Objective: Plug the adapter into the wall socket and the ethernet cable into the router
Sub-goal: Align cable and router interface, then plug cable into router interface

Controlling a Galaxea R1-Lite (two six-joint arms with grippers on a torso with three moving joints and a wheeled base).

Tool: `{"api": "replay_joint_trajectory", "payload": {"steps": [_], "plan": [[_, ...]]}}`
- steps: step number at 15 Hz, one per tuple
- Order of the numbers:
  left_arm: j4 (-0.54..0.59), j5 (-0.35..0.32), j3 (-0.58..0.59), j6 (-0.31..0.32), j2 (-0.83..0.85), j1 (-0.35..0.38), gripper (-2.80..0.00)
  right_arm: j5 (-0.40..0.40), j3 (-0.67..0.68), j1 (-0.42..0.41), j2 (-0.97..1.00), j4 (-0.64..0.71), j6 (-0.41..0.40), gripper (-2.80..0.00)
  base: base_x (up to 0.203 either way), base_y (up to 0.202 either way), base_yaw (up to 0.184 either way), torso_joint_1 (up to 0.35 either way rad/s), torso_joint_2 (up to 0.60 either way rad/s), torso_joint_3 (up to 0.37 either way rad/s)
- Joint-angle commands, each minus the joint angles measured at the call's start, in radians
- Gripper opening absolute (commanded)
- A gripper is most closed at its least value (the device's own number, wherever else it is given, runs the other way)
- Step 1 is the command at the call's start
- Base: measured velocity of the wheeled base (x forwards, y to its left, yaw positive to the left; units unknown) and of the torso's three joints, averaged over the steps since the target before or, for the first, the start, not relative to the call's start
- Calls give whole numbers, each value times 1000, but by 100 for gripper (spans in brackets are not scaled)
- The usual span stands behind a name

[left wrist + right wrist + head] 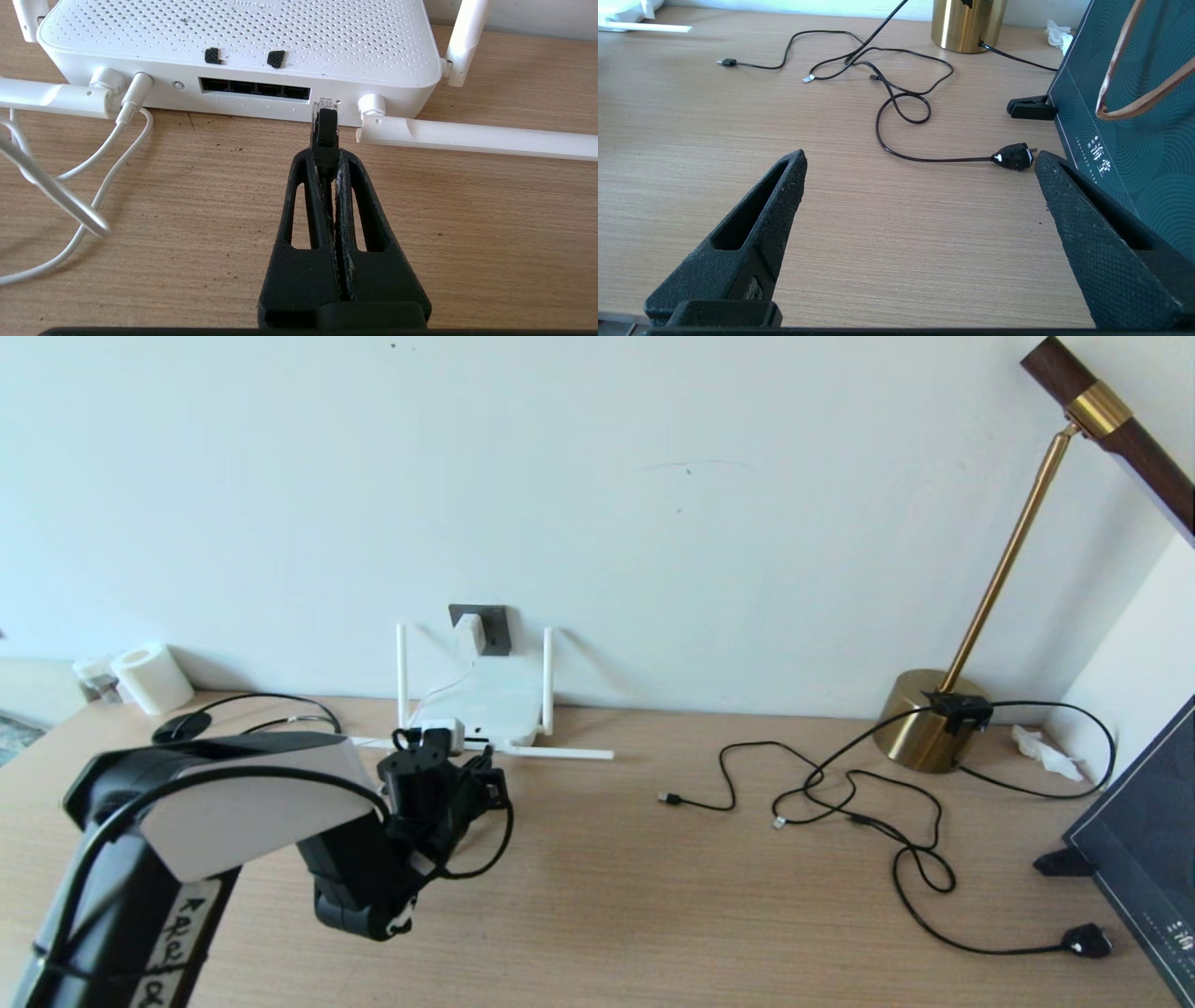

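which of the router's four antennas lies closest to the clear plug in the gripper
The flat-lying white stick antenna, beside the clear-tipped black ethernet cable held by the left gripper. The other flat one lies past the ports; two stand upright behind.

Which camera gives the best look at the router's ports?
The left wrist view: the ports face it squarely, with the left gripper holding the ethernet cable just beside them. In the head view the arm hides them. The right wrist view shows none.

Wood desk w/ router, lamp, loose cables.
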Motion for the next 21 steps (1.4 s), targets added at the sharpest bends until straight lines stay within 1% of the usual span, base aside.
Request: {"api": "replay_joint_trajectory", "payload": {"steps": [1, 21], "plan": [[-8, 1, -16, 3, 15, 5, -280, 1, 0, 0, 0, 0, 0, 0, 0, 0, 0, 0, 0, 0], [-8, -6, -20, 2, 20, 23, -280, 1, 0, 0, 1, 0, 0, 0, 0, 0, 0, 0, 0, 0]]}}
